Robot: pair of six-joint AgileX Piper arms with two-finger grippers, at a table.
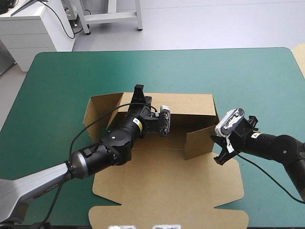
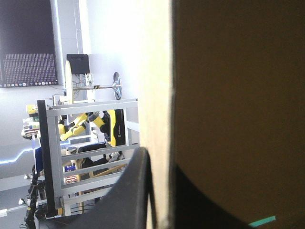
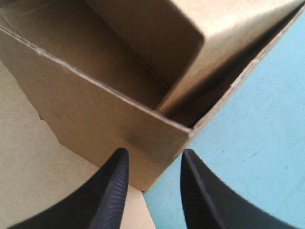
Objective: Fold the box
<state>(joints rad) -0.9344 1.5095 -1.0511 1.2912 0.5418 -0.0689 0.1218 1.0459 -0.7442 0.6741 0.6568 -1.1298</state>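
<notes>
Brown box [image 1: 167,176] wall within left pincer [image 1: 139,93]

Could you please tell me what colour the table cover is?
The table cover is plain teal-green, best seen in the high view.

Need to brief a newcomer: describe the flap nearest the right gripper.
On the teal-green table lies a brown box. At its right end, ahead of the open right gripper, stands a short flap. The left gripper pinches the long back wall instead.

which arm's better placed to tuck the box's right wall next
Right: the right gripper is open just before the raised right wall of the box; the left gripper is shut on the back wall.
</notes>
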